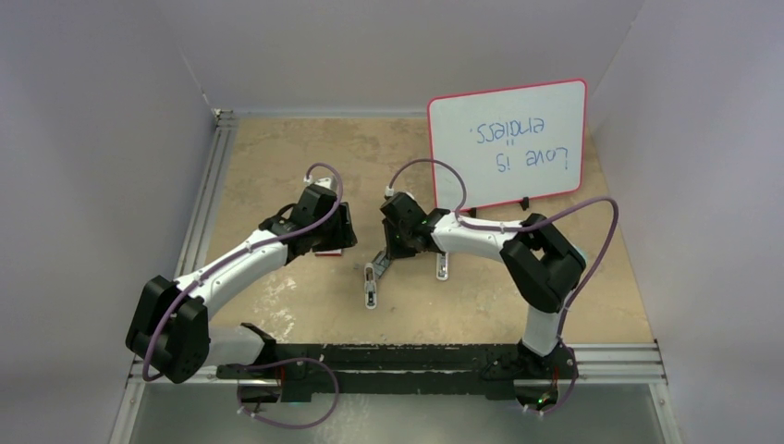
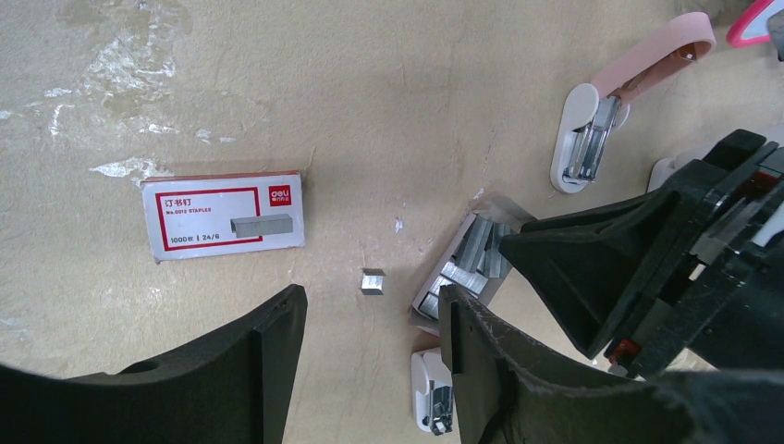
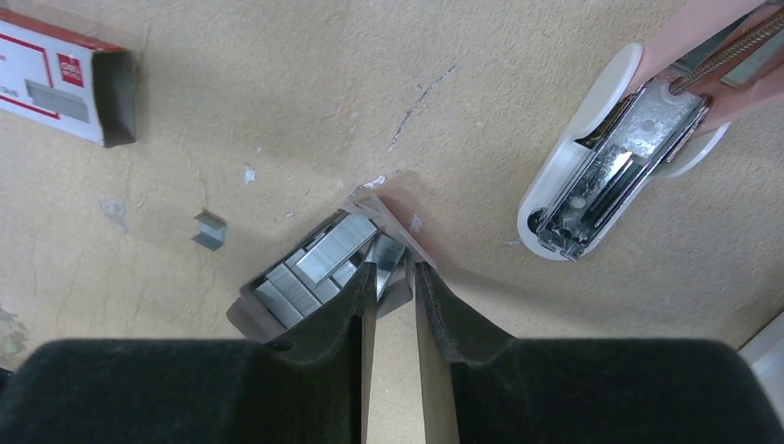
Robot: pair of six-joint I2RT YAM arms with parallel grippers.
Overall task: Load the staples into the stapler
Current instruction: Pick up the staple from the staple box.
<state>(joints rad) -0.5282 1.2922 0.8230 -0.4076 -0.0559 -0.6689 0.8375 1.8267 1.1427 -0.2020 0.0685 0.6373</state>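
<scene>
The grey tray of silvery staples [image 3: 310,268] lies on the table, also in the left wrist view [image 2: 462,264]. My right gripper [image 3: 395,268] is at the tray's right end. Its fingers stand close together, one inside the tray and one outside its wall, with a tilted strip between the tips; I cannot see whether they pinch it. The red-and-white staple box [image 2: 225,215] lies empty to the left. An open pink-and-white mini stapler [image 3: 601,157] lies to the right, its magazine exposed. My left gripper [image 2: 373,305] hangs half open and empty over a loose staple piece [image 2: 373,281].
A second small white stapler [image 2: 433,388] lies near my left gripper's right finger. In the top view both grippers [image 1: 328,231] [image 1: 393,242] sit mid-table. A pink-framed whiteboard [image 1: 507,143] leans at the back right. Grey walls enclose the table.
</scene>
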